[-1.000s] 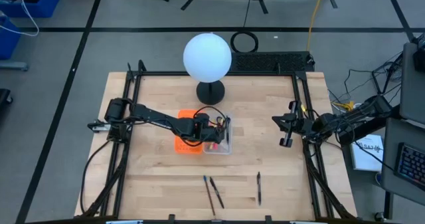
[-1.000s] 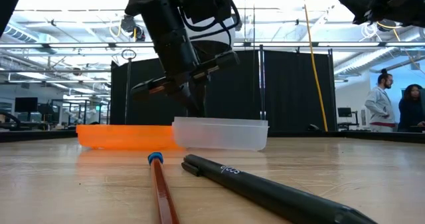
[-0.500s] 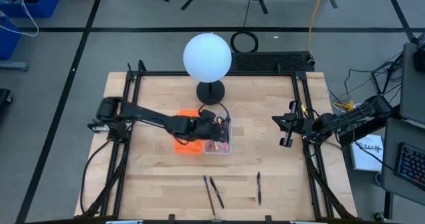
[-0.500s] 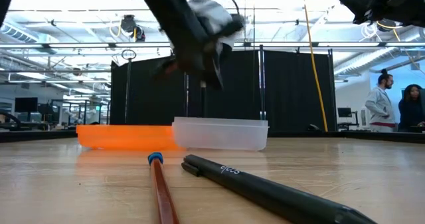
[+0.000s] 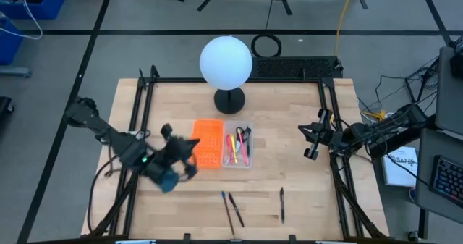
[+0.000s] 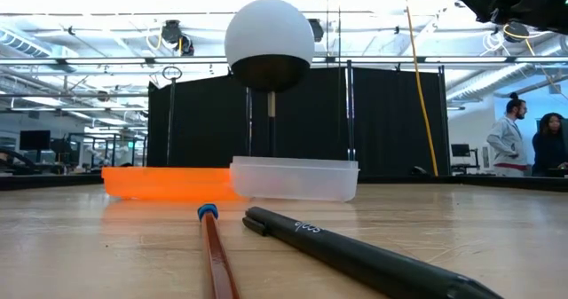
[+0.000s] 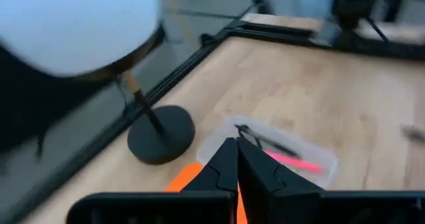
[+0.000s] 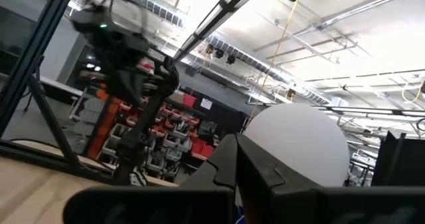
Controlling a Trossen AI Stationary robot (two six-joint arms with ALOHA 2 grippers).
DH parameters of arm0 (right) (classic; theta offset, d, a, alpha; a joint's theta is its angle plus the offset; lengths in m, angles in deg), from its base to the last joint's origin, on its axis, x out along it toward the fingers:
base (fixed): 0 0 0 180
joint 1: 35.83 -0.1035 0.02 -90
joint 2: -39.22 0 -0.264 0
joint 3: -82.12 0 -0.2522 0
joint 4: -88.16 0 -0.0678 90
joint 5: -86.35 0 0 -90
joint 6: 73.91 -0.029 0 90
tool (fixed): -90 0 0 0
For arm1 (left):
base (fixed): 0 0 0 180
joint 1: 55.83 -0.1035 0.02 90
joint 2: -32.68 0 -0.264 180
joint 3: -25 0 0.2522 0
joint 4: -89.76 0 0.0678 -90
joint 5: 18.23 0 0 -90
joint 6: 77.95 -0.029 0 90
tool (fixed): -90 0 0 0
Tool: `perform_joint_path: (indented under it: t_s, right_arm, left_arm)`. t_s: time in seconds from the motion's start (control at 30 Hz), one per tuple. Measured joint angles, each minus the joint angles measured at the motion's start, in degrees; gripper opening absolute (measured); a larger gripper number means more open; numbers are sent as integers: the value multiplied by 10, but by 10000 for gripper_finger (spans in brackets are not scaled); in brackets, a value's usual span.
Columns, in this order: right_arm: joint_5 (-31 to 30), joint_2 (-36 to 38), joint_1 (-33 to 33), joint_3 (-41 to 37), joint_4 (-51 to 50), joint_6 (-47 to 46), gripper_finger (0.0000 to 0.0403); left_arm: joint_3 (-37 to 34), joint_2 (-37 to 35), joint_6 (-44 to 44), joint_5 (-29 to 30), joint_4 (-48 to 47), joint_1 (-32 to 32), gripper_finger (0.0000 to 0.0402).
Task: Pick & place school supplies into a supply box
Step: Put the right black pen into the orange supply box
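The clear supply box (image 5: 237,147) lies beside an orange tray (image 5: 206,144) and holds a pink pen, a yellow pen and black-handled scissors (image 7: 260,136). On the near table lie a pencil with a blue end (image 6: 213,246), a dark pen (image 6: 355,256) and a further black pen (image 5: 281,204). My left gripper (image 5: 189,151) is shut and empty, left of the orange tray, raised off the table and pointing toward the box (image 7: 279,147). My right gripper (image 5: 312,144) waits at the table's right edge, shut and empty.
A lamp with a white globe (image 5: 226,61) stands on a black base (image 5: 229,99) just beyond the box. A black frame rail (image 5: 137,128) runs along each side of the table. People stand in the room far behind (image 6: 510,139).
My left gripper has drawn back from above the clear box toward the table's left and near edge, rising out of the low view. The box and its contents now show uncovered. The right arm has kept still.
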Motion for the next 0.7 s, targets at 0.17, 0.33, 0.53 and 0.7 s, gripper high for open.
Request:
perform_joint_path:
  t_s: [0.17, 0.33, 0.53, 0.7]
  right_arm:
    - [0, 0, 0, 0, -2, -26, 0]
    - [1, 0, 0, 0, -43, -85, 0]
    - [1, 0, 0, 0, -39, -55, 0]
    - [2, -1, 0, 0, -13, -37, 0]
  left_arm:
    - [-70, -39, -82, 24, 6, 68, 5]
    - [-200, -132, -212, -49, 143, 66, 4]
    - [-427, -270, -465, -254, 527, 22, 3]
    - [-582, -341, -537, -400, 814, -70, 4]
